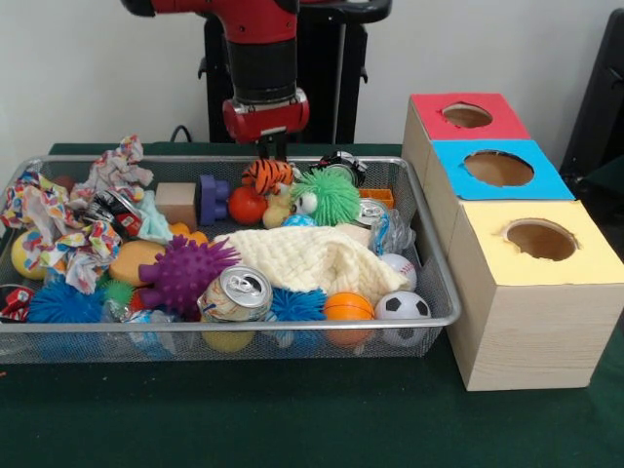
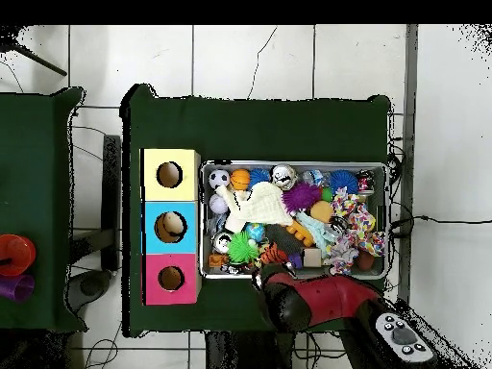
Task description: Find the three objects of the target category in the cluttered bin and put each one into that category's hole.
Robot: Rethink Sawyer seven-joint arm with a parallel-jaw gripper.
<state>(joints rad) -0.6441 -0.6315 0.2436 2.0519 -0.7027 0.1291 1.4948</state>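
Note:
The bin (image 1: 244, 325) is a wide wire-mesh basket on the green table, piled with toys, balls, cans and cloth. It also shows in the overhead view (image 2: 293, 164). The hole (image 1: 467, 115) with the red surround is on the farthest of three wooden boxes to the right of the bin, and it shows in the overhead view too (image 2: 171, 278). My gripper (image 1: 267, 150) hangs from the red arm over the bin's far rim, closed on an orange tiger-striped toy (image 1: 265, 175). In the overhead view the gripper (image 2: 261, 275) is at the bin's lower edge. It holds the tiger-striped toy.
The blue-surround hole (image 1: 498, 168) and the yellow-surround hole (image 1: 540, 239) sit nearer the camera. In the bin lie a green fuzzy ball (image 1: 327, 195), a cream cloth (image 1: 307, 258), a purple spiky ball (image 1: 185, 273), a soda can (image 1: 237, 292) and a soccer ball (image 1: 402, 307).

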